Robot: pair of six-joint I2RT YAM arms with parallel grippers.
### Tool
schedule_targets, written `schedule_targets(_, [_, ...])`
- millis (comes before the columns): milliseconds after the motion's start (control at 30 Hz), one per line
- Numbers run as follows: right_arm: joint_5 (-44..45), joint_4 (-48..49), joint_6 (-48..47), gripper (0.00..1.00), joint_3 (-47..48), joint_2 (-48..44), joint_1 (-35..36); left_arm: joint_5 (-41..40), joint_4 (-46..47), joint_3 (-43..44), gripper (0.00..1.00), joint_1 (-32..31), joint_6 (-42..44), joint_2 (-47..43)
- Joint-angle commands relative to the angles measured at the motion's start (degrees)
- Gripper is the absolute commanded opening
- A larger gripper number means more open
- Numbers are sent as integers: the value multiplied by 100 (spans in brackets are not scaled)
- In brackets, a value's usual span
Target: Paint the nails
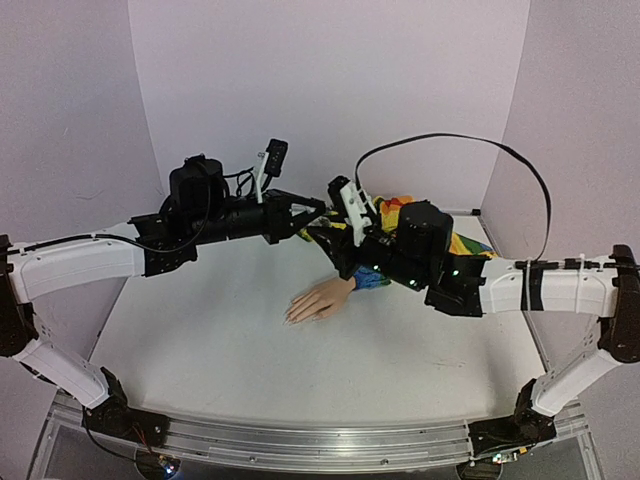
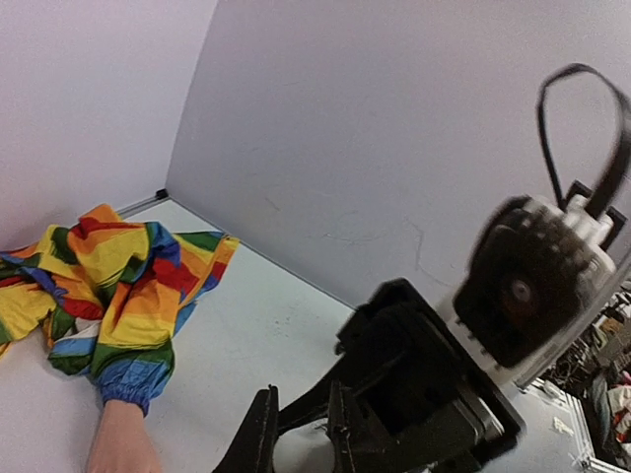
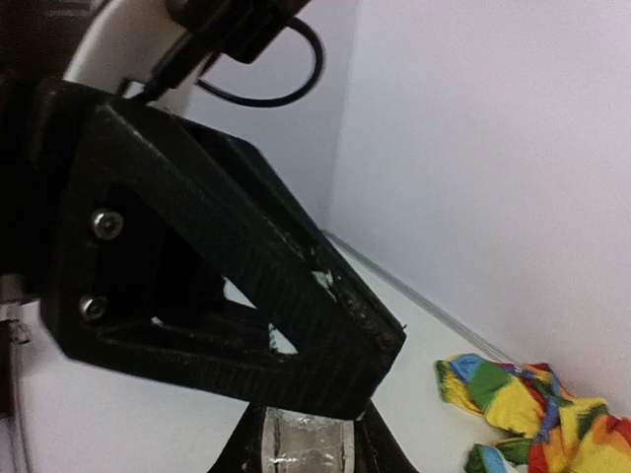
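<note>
pinching a small clear bottle between its two fingers, the right gripper hangs up off the table around the middle of the scene. the left gripper points straight at it from the opposite side, so the two meet nose to nose. the left one's black fingers are parted around something pale and round at the top of the bottle. from the right wrist view they cover the bottle's top completely, so i honestly can't tell if they've got hold of a cap or just sit around it.

below that meeting point and a bit nearer, the mannequin hand lies flat on the white table with its fingers pointing left. the nails are out at those fingertips, too tiny to make out properly, and well apart from both grippers and the bottle.

the rainbow sleeve is bunched up behind the wrist toward the back right corner, partly hidden by the right arm in the top view. a black cable loops up over that arm in front of the pale wall.
</note>
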Motion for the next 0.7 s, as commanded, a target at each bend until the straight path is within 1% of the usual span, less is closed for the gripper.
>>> schedule_targets(0, [-4225,841,1582,0,207,-635,-997,2669,-20,-191,0,-131,542,10])
schedule_targets(67, [-5861,1152,2115,0,317,-639,-1169,3602,-11,-166,0,-131,652,85])
schedule_targets(100, [-6451,1384,2392,0,375,-626,-1171,3971,-1,-150,0,-138,677,114])
schedule_targets(133, [-6916,1719,2929,0,410,-595,-1173,4245,12,-134,0,-142,714,137])
schedule_targets(200, [-7264,2510,3654,0,327,-574,-1175,4524,31,-131,0,-140,825,124])
schedule_targets(267, [-7264,2814,3875,0,213,-632,-1176,4633,40,-152,0,-140,1032,48])
schedule_targets(400, [-6901,2806,3740,0,-86,-786,-1209,4476,51,-120,0,-124,1286,-68])
schedule_targets(500, [-6434,2626,3419,0,-328,-906,-1269,3871,50,-97,0,-58,1096,-149])
schedule_targets(533, [-6220,2351,3184,0,-390,-971,-1288,3637,50,-101,6,-16,982,-182])
schedule_targets(567, [-5924,1982,2850,0,-427,-1050,-1294,3393,50,-126,13,42,844,-225])
schedule_targets(633, [-5098,1017,2082,0,-406,-1180,-1298,2856,51,-218,34,163,592,-362])
schedule_targets(667, [-4724,729,1824,0,-395,-1216,-1298,2593,43,-288,42,187,525,-441])
